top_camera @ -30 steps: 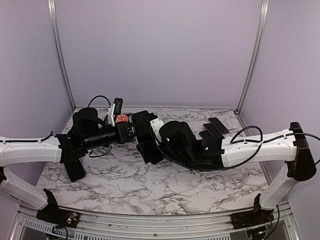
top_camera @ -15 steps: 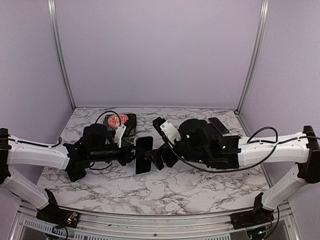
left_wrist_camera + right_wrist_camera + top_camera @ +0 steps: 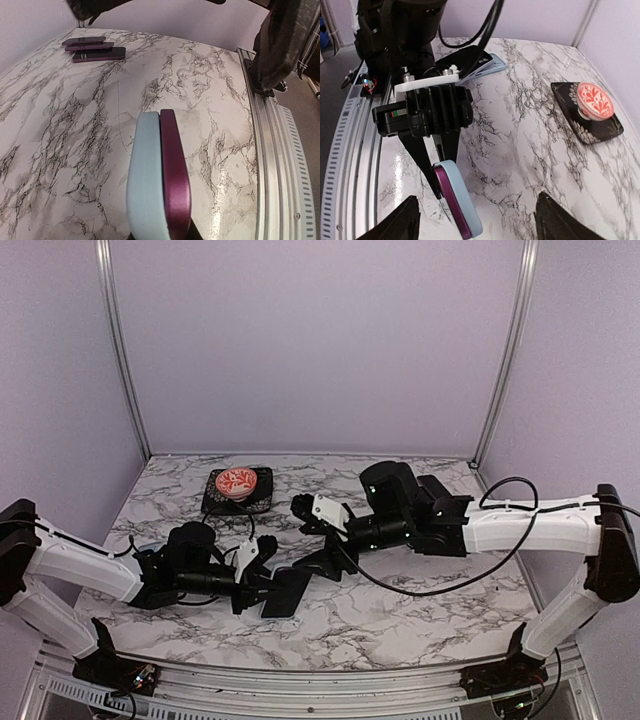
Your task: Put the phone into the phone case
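My left gripper (image 3: pixel 262 590) is shut on the phone, a purple slab (image 3: pixel 175 185), together with the light-blue phone case (image 3: pixel 145 185) pressed flat against it. Both stand edge-on just above the marble near the table's front. In the right wrist view the pair (image 3: pixel 457 205) hangs from the left gripper's black fingers (image 3: pixel 427 165). Whether the phone sits fully in the case I cannot tell. My right gripper (image 3: pixel 305 537) is open and empty, a little behind and to the right of the pair, its fingertips (image 3: pixel 395 225) spread wide apart.
A red patterned bowl (image 3: pixel 236 482) sits on a black square plate (image 3: pixel 262 502) at the back left. Three more purple phones (image 3: pixel 92 47) lie at the back right. Another light-blue case (image 3: pixel 482 64) lies under the left arm. The table's metal rail (image 3: pixel 272 150) runs along the front.
The left gripper has carried the phone and case down and toward the front of the table. The right gripper has stayed open and shifted only a little.
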{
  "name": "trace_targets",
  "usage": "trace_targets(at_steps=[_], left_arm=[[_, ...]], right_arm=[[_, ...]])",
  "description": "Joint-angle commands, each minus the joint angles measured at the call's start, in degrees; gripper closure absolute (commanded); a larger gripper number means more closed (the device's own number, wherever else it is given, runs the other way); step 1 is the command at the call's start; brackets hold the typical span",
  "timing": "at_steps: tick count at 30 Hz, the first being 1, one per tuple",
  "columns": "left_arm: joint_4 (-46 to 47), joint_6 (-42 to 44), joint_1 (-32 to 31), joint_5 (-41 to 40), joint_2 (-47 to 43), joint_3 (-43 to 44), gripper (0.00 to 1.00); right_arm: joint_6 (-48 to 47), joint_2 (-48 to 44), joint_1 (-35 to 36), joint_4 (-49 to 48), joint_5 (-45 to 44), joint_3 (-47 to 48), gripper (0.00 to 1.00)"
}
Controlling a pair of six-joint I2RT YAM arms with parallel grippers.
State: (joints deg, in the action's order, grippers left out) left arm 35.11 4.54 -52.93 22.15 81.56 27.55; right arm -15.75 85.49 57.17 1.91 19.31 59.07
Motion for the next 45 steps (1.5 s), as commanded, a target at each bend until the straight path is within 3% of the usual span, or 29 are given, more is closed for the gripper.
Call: trace_targets(at_steps=[1,16,20,23,24,28,30,33,35,37,39,40,43,45], left_arm=[[11.93,4.15,-0.08,4.09,0.25,-1.95,0.92],[13.92,4.08,-0.07,5.48,1.09,-3.27,0.91],[13.92,4.08,-0.12,5.63,0.95,-3.53,0.91],[13.91,4.08,-0.07,5.65,0.81,-3.77,0.89],[13.88,3.96,-0.07,5.68,0.73,-3.83,0.87],[13.91,2.44,-0.07,4.83,-0.43,-3.84,0.60],[13.93,1.93,-0.07,4.10,-1.37,-3.87,0.53],[13.93,2.14,-0.08,3.43,-2.79,-4.11,0.53],[13.93,2.67,-0.07,3.62,-3.02,-4.38,0.64],[13.80,2.93,-0.07,3.79,-2.61,-4.63,0.81],[13.76,2.92,-0.07,4.17,-2.41,-5.07,0.85],[13.69,2.92,-0.07,4.37,-2.48,-5.30,0.82],[13.30,3.37,-0.07,4.84,-2.56,-5.70,0.56],[12.62,4.11,-0.09,4.48,-2.34,-5.75,0.52]], right_arm=[[-6.78,4.98,-0.48,7.24,8.40,7.21,0.29],[-6.81,14.22,-0.48,8.81,16.70,11.89,0.54],[-6.21,14.83,-0.51,8.71,17.38,12.57,0.70],[-5.60,15.02,-0.50,8.64,16.39,12.52,0.98],[-5.48,15.12,-0.48,8.73,15.87,12.41,1.00],[-4.82,14.86,-0.37,8.86,14.06,12.41,1.00],[-4.74,14.41,-0.41,8.65,13.24,12.34,1.00],[-4.89,13.65,-0.31,8.40,12.27,12.14,1.00],[-4.98,13.04,-0.32,8.39,11.75,12.05,1.00],[-5.18,12.42,-0.23,8.70,11.32,12.01,1.00],[-5.49,11.68,-0.30,8.98,10.91,11.67,1.00],[-5.59,11.29,-0.32,9.07,10.59,11.50,1.00],[-5.75,10.63,-0.28,9.40,9.80,10.98,1.00],[-5.89,10.54,-0.36,9.67,9.99,11.02,1.00]])
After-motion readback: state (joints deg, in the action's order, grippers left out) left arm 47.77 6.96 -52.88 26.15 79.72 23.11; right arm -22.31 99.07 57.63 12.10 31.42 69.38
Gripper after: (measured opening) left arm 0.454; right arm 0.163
